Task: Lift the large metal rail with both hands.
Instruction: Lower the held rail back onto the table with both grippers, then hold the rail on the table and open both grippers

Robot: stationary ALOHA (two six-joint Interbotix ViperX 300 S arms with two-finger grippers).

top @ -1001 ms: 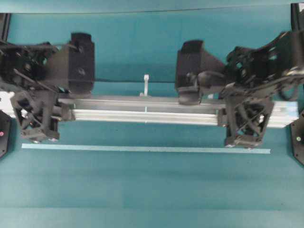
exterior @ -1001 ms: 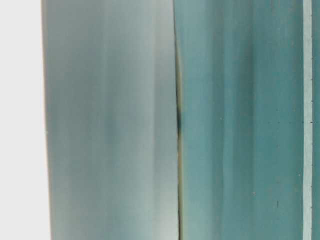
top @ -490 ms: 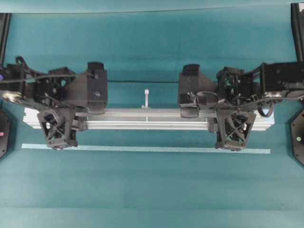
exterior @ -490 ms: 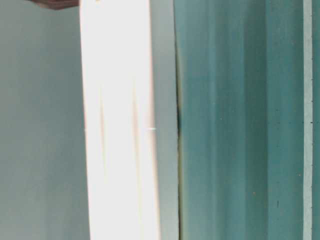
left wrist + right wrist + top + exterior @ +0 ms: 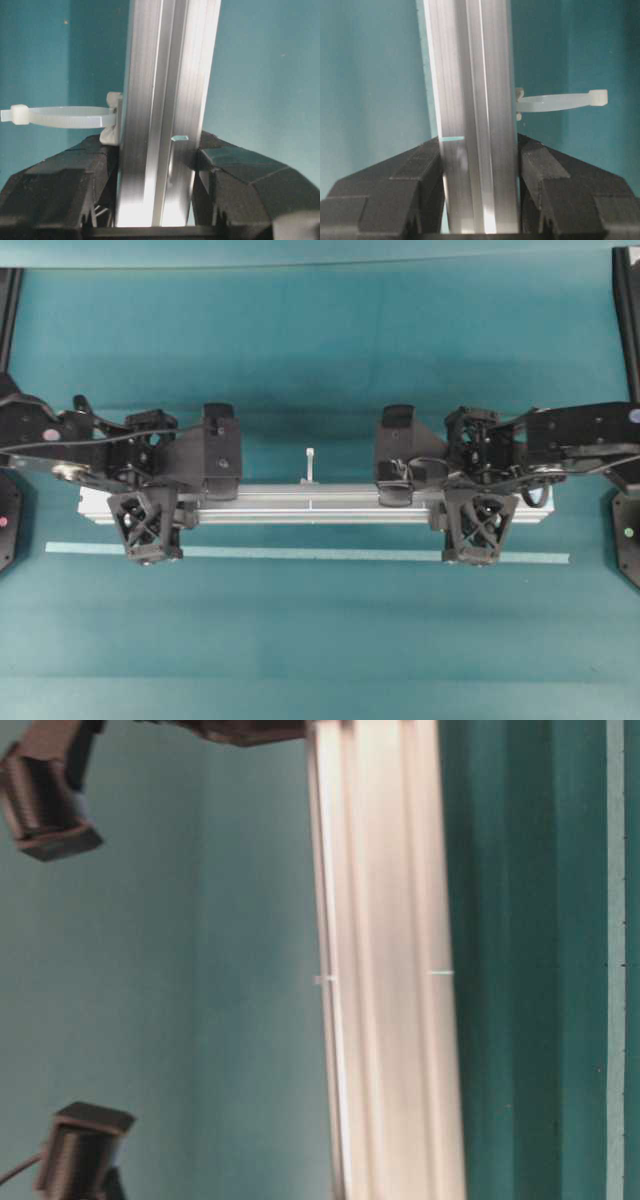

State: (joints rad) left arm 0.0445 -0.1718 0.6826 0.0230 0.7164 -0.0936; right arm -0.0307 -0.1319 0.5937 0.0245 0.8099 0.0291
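Both grippers are clamped across the large metal rail (image 5: 312, 505), which lies crosswise mid-table just behind the pale tape strip (image 5: 300, 553): the left gripper (image 5: 155, 165) pinches it near the left end and the right gripper (image 5: 479, 165) near the right end, jaws pressed on opposite side faces in both wrist views. Whether the rail is on the cloth or slightly off it is hard to judge; the table-level view is too close and blown out. Main risk, IMO: the fingers bear on smooth grooved aluminium, so if one arm rises faster than the other the bar tilts and could slide lengthwise through the looser grip, or twist about its long axis. Neither grip sits right at an end, so the overhanging ends could dip toward the table edge fixtures if the bar yaws. The white zip-tie peg (image 5: 60, 116) sits mid-rail between the two grippers, and the right wrist view also shows it; it could snag or bend if the rail slips. Counts: 1 rail, 2 grippers, 1 tape strip, and only 1 peg (image 5: 310, 465) clearly visible from overhead, the same one both wrist views show.
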